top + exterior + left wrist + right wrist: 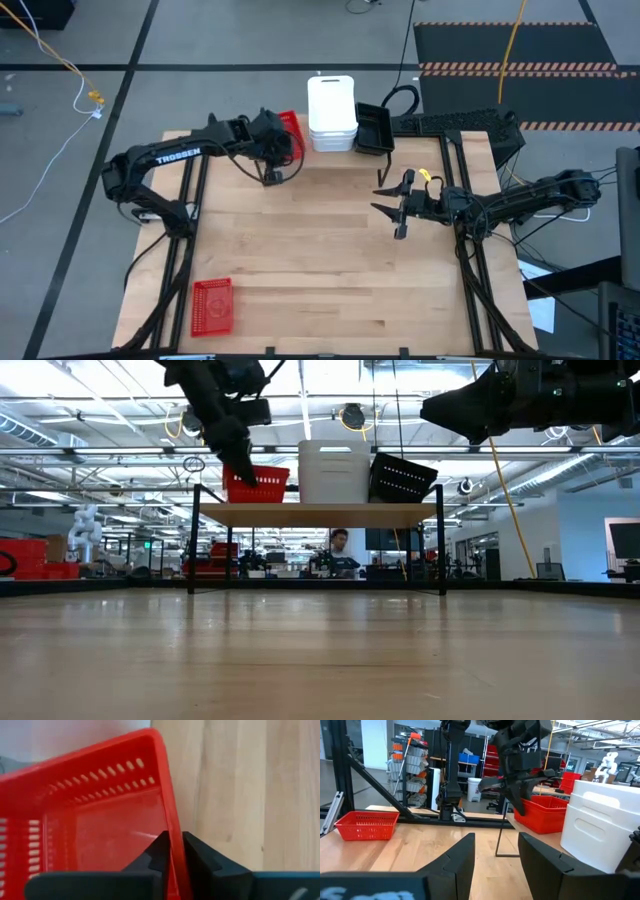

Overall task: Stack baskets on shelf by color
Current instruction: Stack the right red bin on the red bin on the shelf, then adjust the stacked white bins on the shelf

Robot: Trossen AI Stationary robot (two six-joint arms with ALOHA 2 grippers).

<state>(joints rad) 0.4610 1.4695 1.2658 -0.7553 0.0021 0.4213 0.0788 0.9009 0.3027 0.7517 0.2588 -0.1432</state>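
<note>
On the shelf stand a red basket at its left end, a stack of white baskets in the middle and a black basket, which sits tilted, at the right. My left gripper slants down over the red basket's near end and is shut on its wall. Another red basket lies flat on the table at the near left. My right gripper hangs open over the table's right half, holding nothing. My left gripper pinches the rim of the red basket's near wall, one finger inside the basket and the other outside. The fingers slant down from the table's left and near side. In the low view the basket's bottom sits on the shelf.
The white stack stands close to the right of the held basket. Bare wooden tabletop stretches between the shelf and the near edge. Black frame rails run along both sides of the table. People and racks show in the room behind.
</note>
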